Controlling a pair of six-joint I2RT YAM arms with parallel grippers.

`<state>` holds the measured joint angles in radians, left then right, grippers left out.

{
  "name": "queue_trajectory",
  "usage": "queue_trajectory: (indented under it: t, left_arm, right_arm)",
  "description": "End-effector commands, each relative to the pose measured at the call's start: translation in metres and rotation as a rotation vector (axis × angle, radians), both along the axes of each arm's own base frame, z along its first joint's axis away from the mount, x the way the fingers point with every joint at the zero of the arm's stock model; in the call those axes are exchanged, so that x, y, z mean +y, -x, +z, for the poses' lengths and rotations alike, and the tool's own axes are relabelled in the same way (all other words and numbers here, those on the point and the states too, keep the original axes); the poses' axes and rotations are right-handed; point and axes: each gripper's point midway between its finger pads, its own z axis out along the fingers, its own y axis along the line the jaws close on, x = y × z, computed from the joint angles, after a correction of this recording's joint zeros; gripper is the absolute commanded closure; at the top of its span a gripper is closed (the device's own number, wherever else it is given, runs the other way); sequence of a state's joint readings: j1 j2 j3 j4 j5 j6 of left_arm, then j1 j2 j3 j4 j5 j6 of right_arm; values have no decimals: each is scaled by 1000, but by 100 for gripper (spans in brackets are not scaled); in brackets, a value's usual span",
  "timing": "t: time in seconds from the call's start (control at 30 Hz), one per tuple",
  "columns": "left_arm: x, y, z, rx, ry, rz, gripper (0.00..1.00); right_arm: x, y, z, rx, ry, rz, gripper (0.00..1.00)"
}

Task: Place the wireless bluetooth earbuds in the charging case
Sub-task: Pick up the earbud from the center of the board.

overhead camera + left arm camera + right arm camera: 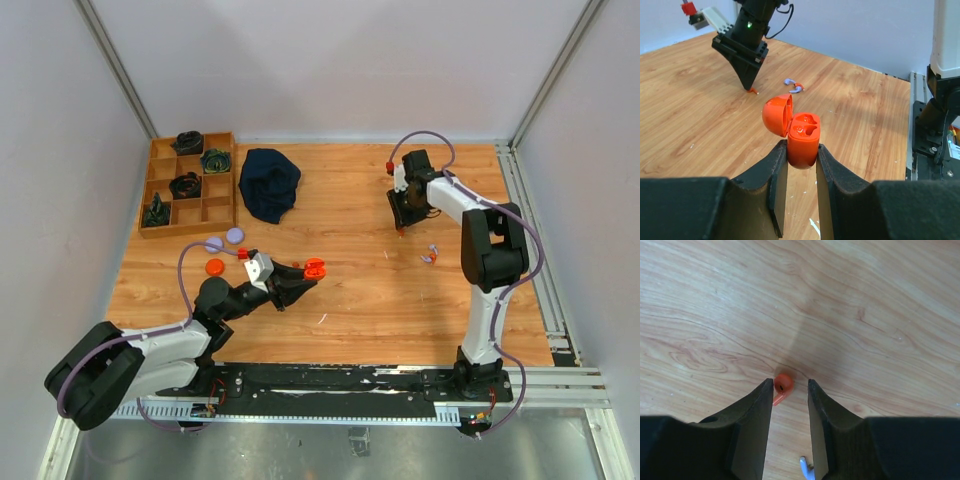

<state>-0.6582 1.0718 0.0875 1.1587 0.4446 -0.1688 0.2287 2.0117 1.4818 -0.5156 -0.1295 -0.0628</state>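
Clenched in the left jaws by its lower body: orange charging case (802,140), raised above the bench (700,115), lid hinged open to one side, two wells showing.

Between the right jaws, parted and pointing down at the bench: one orange-red earbud (782,385) lying on the wood, touching the finger at the left of the wrist view, clear of the other.

Near those jaws, on the wood: pale lavender earbuds (795,86).

Near the left arm: orange disc (214,267), lavender discs (236,235).

At far left: compartmented wooden tray (218,210), dark cloth (270,183) beside it.
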Motion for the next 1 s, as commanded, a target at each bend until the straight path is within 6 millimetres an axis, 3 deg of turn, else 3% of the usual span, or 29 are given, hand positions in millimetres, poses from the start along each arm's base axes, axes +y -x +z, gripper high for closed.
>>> queue_trajectory:
  t: [0.0,0.3,0.63,0.77,0.97]
  left_arm:
    - [0,2,8,-39,25,-15,99]
    - [1,3,8,-46,35,-15,100]
    - [0,3,6,-40,34,-21,100]
    - [-1,4,7,-38,42,-24,100]
    - [0,5,13,-41,75,-27,100]
  right_arm:
    - [-4,-3,-9,25,7,8,65]
    - [-7,9,-22,89,21,14,72]
    - [-3,27,-17,120,1,15,82]
    - [4,37,-6,103,-17,28,84]
    - [19,50,34,-4,-53,53,85]
